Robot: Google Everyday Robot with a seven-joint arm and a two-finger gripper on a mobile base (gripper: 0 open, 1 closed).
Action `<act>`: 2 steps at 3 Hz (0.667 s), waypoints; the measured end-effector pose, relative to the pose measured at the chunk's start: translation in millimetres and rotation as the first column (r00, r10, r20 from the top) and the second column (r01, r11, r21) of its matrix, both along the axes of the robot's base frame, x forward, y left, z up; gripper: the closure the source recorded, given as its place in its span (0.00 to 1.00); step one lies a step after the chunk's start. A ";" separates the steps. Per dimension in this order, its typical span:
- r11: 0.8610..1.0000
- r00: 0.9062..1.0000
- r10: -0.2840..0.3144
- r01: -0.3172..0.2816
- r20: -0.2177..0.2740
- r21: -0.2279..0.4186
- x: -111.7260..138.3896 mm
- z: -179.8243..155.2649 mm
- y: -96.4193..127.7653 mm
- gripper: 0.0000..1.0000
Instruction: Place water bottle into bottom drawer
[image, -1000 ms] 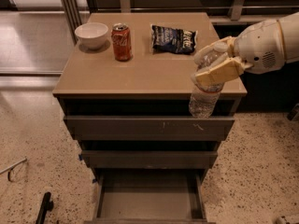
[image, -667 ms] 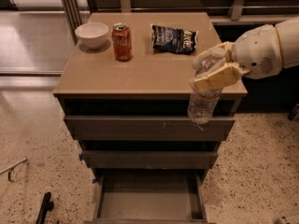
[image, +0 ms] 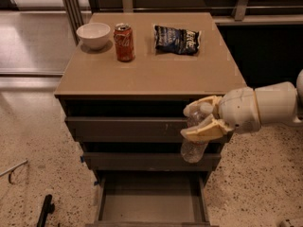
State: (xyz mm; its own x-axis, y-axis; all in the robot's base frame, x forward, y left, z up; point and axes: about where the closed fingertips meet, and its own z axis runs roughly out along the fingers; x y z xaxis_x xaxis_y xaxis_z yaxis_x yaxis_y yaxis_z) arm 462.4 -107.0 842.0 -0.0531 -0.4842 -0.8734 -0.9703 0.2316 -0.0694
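My gripper (image: 202,121) is shut on the water bottle (image: 194,146), a clear plastic bottle held roughly upright in front of the cabinet's right side, at the height of the upper and middle drawers. The bottle's lower half hangs below the cream fingers (image: 206,131). The bottom drawer (image: 151,203) is pulled open below and to the left of the bottle, showing its plain grey floor. The white arm reaches in from the right.
On the tan cabinet top (image: 156,70) stand a white bowl (image: 93,34), an orange-red soda can (image: 124,42) and a dark chip bag (image: 178,38). A black object (image: 45,210) lies on the speckled floor at lower left.
My gripper has carried the bottle down and forward, from the cabinet's top edge to the front of the drawers. The bottle is now closer above the open bottom drawer.
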 end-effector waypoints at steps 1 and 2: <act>0.999 0.997 0.053 -0.053 -0.053 -0.004 -12.5 -89.6 8.5 1.00; 0.999 0.997 0.053 -0.053 -0.053 -0.004 -12.5 -89.8 8.5 1.00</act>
